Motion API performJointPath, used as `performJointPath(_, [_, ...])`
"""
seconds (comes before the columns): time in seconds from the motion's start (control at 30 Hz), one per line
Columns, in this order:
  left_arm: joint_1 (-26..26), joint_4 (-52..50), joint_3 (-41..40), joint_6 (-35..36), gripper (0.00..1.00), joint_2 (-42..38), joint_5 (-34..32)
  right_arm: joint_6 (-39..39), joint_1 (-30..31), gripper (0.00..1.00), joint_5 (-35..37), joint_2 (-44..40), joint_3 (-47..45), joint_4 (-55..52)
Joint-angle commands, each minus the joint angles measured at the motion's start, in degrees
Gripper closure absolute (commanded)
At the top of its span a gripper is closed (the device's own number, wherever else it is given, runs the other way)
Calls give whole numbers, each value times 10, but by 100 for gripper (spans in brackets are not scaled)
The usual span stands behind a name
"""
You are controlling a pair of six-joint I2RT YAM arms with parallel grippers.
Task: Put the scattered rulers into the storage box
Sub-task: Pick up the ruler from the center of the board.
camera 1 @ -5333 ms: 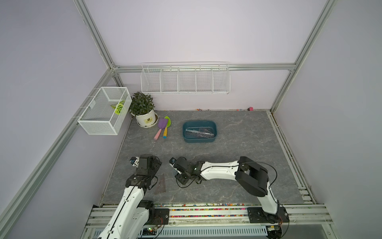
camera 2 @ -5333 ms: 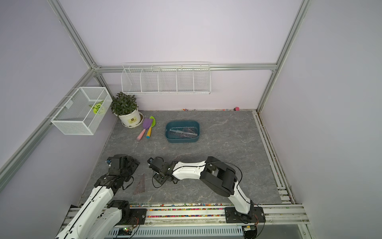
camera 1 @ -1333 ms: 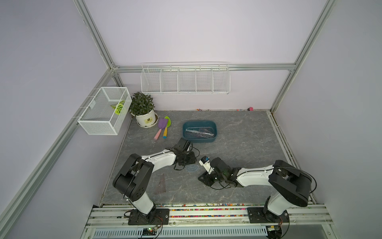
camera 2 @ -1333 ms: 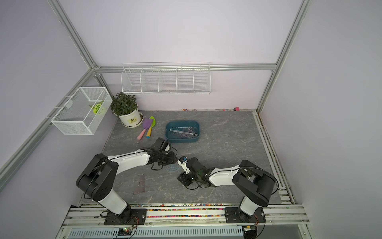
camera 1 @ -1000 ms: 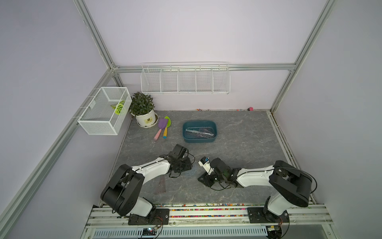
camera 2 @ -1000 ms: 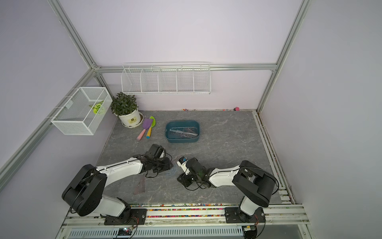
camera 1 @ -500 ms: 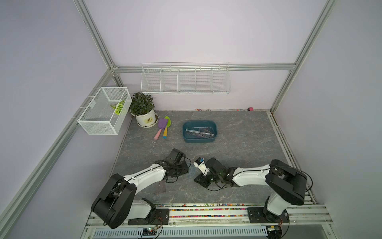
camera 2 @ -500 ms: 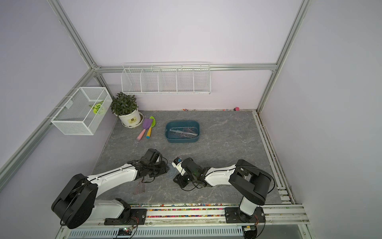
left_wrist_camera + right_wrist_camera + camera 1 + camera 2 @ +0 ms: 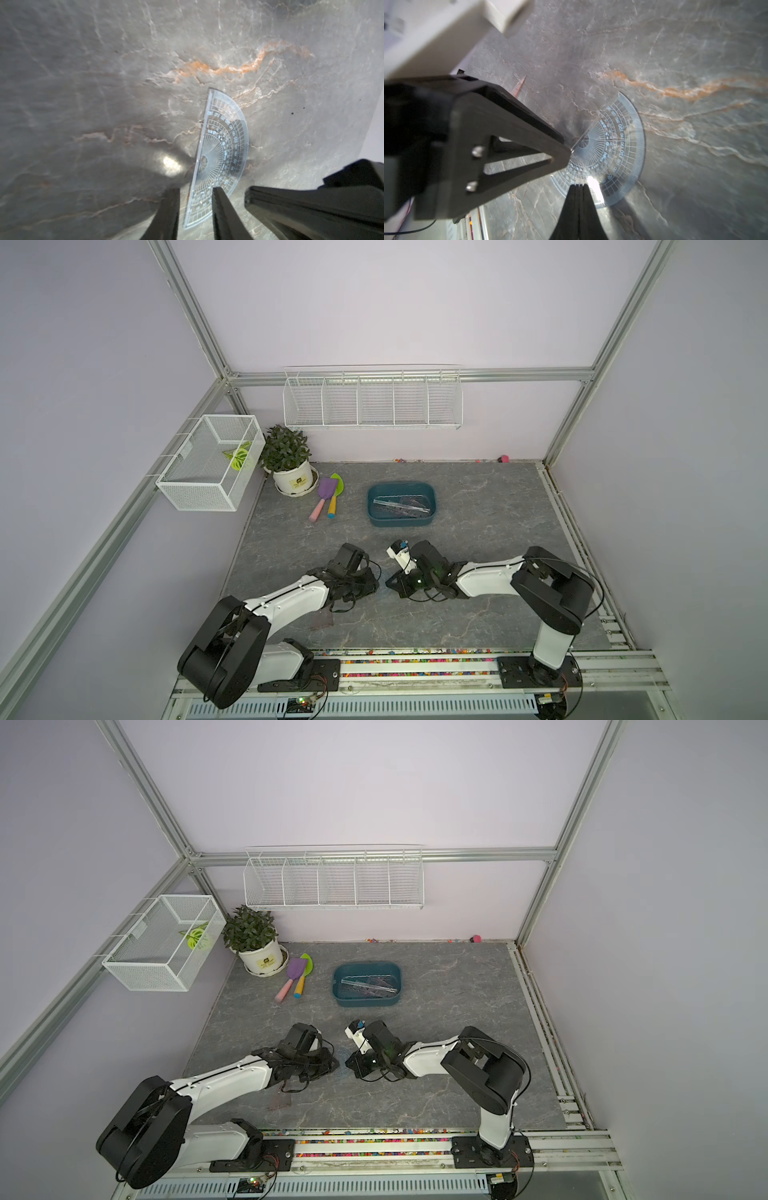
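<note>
A bluish half-round protractor (image 9: 224, 141) (image 9: 618, 145) lies at mid table between my two grippers, its straight edge lifted off the surface (image 9: 343, 1054). My left gripper (image 9: 195, 190) (image 9: 374, 585) stands open, its fingers either side of one end of the protractor, with a gap at the straight edge. My right gripper (image 9: 578, 185) (image 9: 392, 583) is shut, its tips pressing on the curved rim. A brownish triangle ruler (image 9: 322, 622) (image 9: 280, 1104) lies flat near the front. The teal storage box (image 9: 401, 522) (image 9: 365, 1002) behind holds several rulers (image 9: 401, 506).
Purple and green toy shovels (image 9: 326, 493) and a potted plant (image 9: 289, 460) stand at the back left. A white mesh basket (image 9: 208, 464) hangs on the left wall, a wire rack (image 9: 372, 400) on the back wall. Both forearms lie low over the table.
My left gripper has drawn back toward the front and settled at the protractor, its jaws narrowing. My right gripper has slid left to the protractor and shut.
</note>
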Motion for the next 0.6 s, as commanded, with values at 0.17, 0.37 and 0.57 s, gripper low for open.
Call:
performJointPath(0.17, [12,14,0,12,64,19,12,1,-8,95,3,3,3,-7])
performJointPath(0.37, [13,20,6,14,60,38,13,-2,-14,95,4,10,-1,-11])
performJointPath(0.57, [14,23,14,16,53,68,10,-3,-20,95,7,27,-18,4])
